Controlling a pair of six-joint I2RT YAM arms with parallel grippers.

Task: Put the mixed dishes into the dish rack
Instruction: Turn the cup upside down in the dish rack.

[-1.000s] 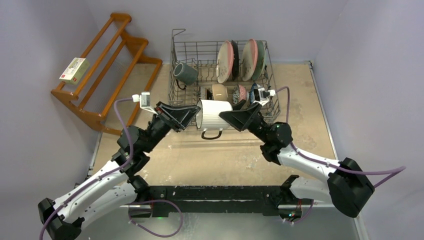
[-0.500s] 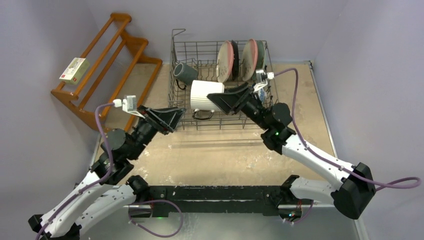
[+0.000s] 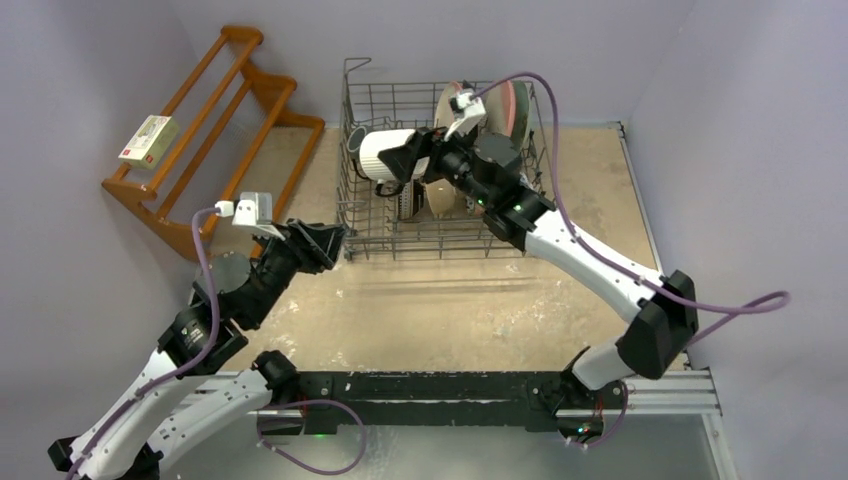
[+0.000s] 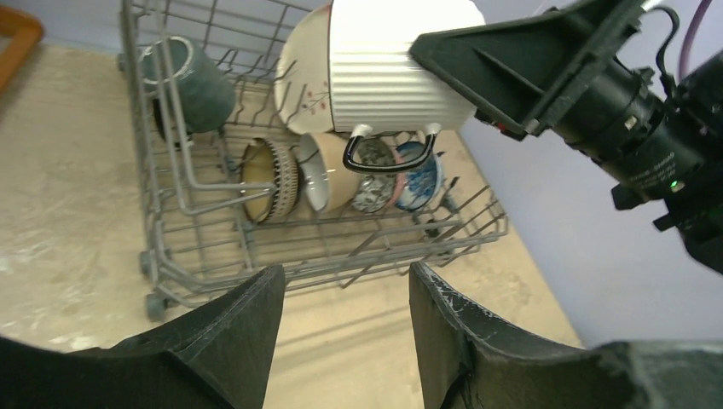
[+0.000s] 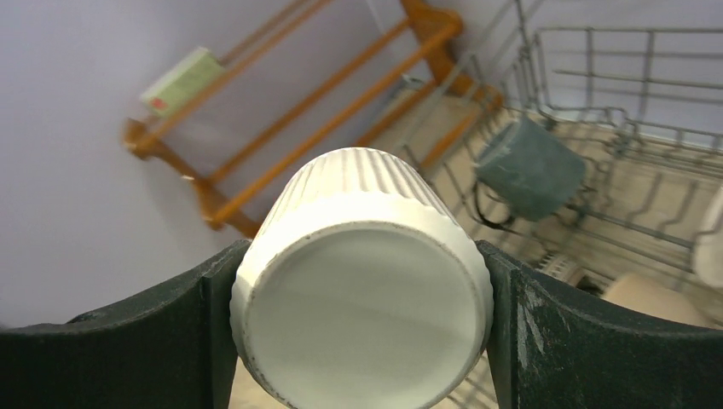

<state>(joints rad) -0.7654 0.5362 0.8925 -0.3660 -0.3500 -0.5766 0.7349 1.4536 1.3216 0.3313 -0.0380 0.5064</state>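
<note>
The white mug lies sideways, clamped in the right hand, the dish rack beneath that hand; the left hand gapes empty.

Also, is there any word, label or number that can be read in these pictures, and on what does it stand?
None can be read.
The small box on the wooden shelf has coloured markings, too small and blurred to read.
The white mug shows no lettering.
</note>
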